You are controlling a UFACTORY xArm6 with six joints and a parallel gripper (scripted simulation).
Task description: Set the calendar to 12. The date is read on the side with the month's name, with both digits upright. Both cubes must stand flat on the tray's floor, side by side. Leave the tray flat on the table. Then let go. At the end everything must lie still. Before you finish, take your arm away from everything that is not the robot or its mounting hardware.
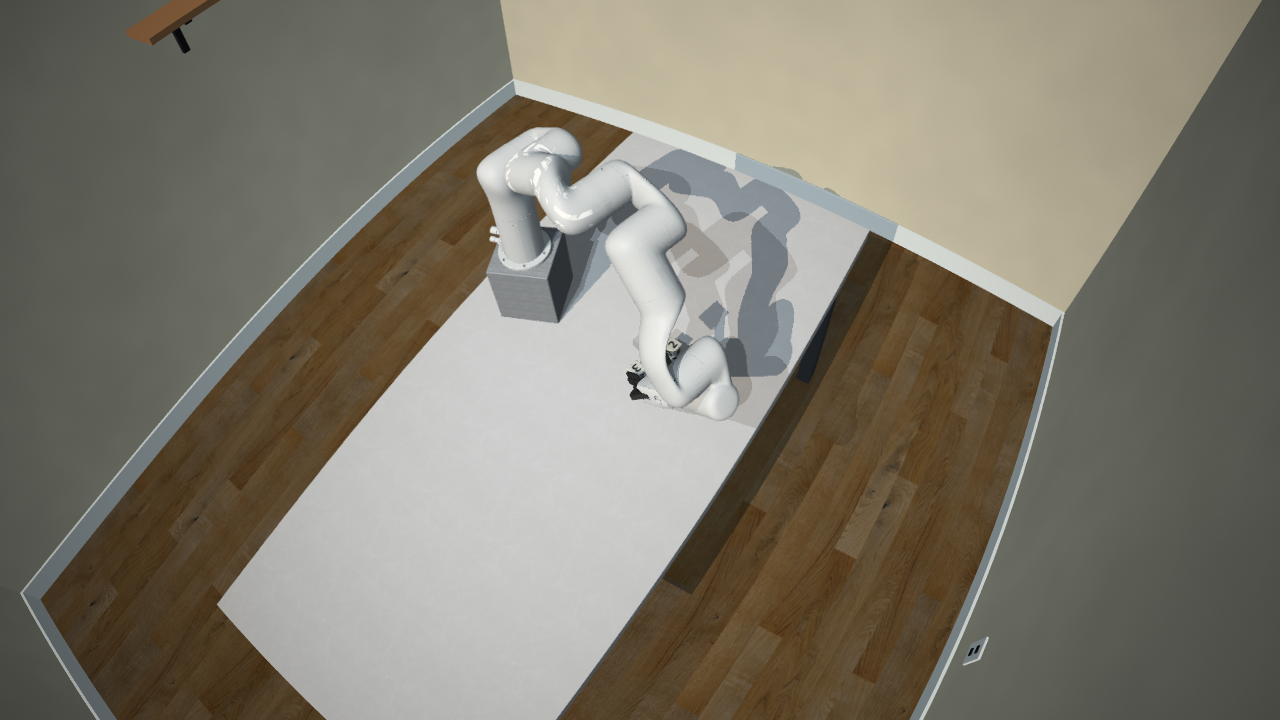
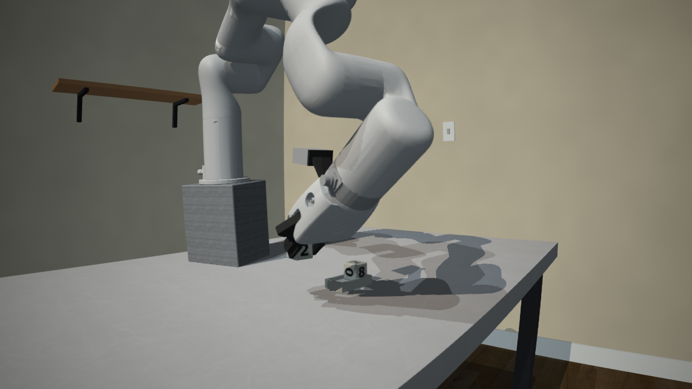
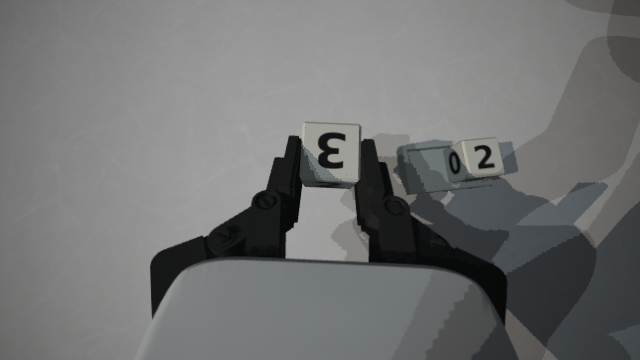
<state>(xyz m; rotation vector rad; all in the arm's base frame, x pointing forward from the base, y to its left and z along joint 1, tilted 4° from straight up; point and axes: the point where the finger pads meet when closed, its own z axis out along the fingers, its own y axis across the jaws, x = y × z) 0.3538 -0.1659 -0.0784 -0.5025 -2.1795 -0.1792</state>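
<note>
My gripper [image 2: 304, 249] [image 3: 329, 156] is shut on a white cube [image 1: 636, 368] [image 2: 304, 252] [image 3: 331, 152], left of the tray in the exterior view. This cube shows an upside-down 3 in the wrist view and a 2 in the exterior view. It looks held above the table; the gap is hard to judge. The grey tray [image 2: 346, 284] [image 3: 427, 165] lies on the table. The other cube [image 1: 673, 344] [image 2: 355, 270] [image 3: 483, 156] stands at one end of it, 2 on top, 0 and 8 on sides. The tray's other end is empty. No month's name is readable.
The grey robot pedestal [image 1: 528, 295] [image 2: 225, 222] stands on the table [image 1: 465, 483] [image 2: 193, 319], behind the gripper and left in the exterior view. The arm hides part of the tray area in the top view. Arm shadows fall across the tray.
</note>
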